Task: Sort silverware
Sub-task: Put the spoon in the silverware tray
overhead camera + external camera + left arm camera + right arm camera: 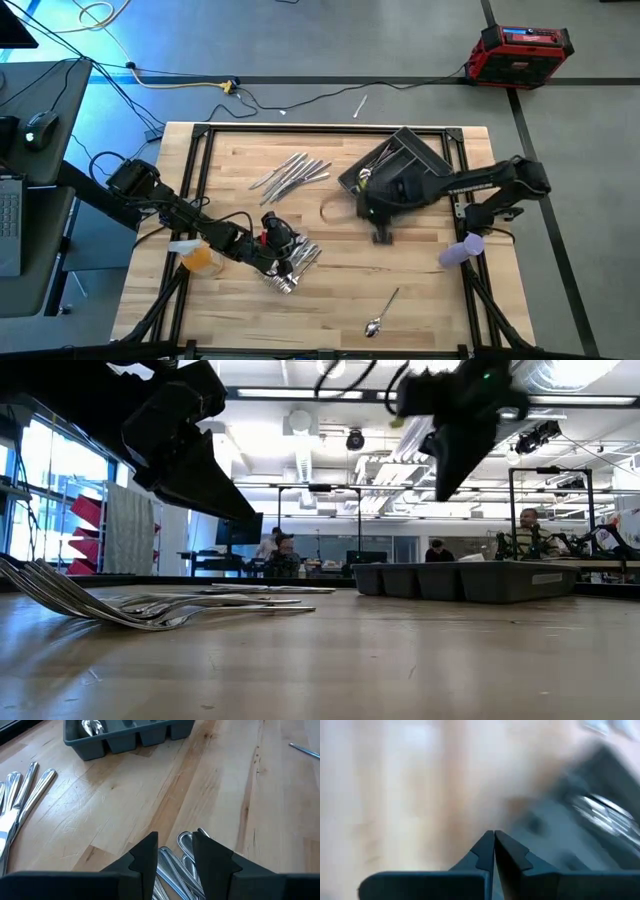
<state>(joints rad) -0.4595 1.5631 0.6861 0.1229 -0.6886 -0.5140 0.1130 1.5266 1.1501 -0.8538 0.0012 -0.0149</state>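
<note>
High view shows the wooden tabletop (330,290) with silverware spread in several places. The left end effector (283,238) hangs low over a pile of forks (292,265) near the front left of the tabletop; in the left wrist view its two fingers (147,857) stand apart, with the shiny handles of that pile (182,865) lying between and beneath them. Whether the fingers actually touch the metal cannot be told, and nothing is lifted. A second bundle of slim silver pieces (290,172) lies fanned out farther back on the left half, well apart from the pile; the left wrist view catches some of them (30,785) flat on the wood. A single spoon (383,312) lies alone near the front edge, right of centre.

The dark grey tray (400,160) sits tilted at the back right of the tabletop, and a spoon bowl (92,727) rests in one of its end compartments. The right end effector (382,234) is just in front of the tray, above the wood; the right wrist view shows its fingers (485,851) pressed together with nothing between them, the tray (590,815) blurred beside it.

Low view shows the forks (120,610) resting on the tabletop, their tines curving upward, with the tray (465,580) farther off and people seated in the room behind.
</note>
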